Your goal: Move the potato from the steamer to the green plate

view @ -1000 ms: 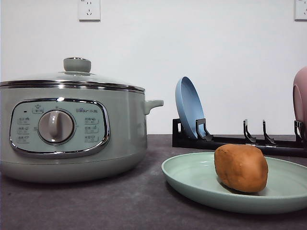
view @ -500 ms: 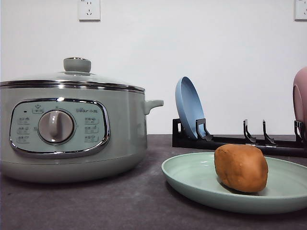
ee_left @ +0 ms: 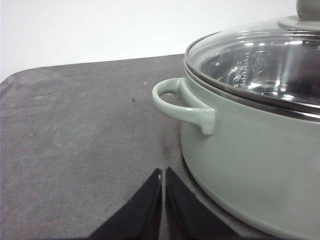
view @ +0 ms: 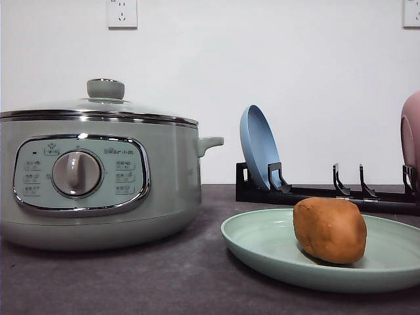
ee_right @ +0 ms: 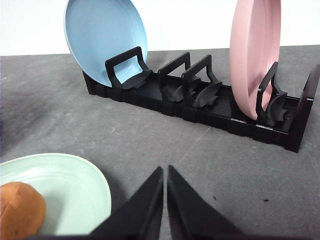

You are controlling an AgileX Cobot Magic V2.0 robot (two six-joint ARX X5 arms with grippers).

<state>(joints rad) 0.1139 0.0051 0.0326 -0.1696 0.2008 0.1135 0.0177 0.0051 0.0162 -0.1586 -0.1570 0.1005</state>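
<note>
Potato [view: 329, 230] on green plate [view: 262, 244]; steamer [view: 98, 177] panel lettering illegibly small.

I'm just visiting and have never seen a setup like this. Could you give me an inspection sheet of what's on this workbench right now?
Surface: dark grey table, matte.
Job's things: potato lies on the green plate; steamer stands beside it, glass lid on.
Clutter: black dish rack behind, holding a blue plate and a pink plate on edge.
Grippers: left gripper shut, holding nothing, near the steamer's side handle; right gripper shut, holding nothing, beside the green plate.
Cables: nothing seen.
Surroundings: white wall with sockets.
</note>
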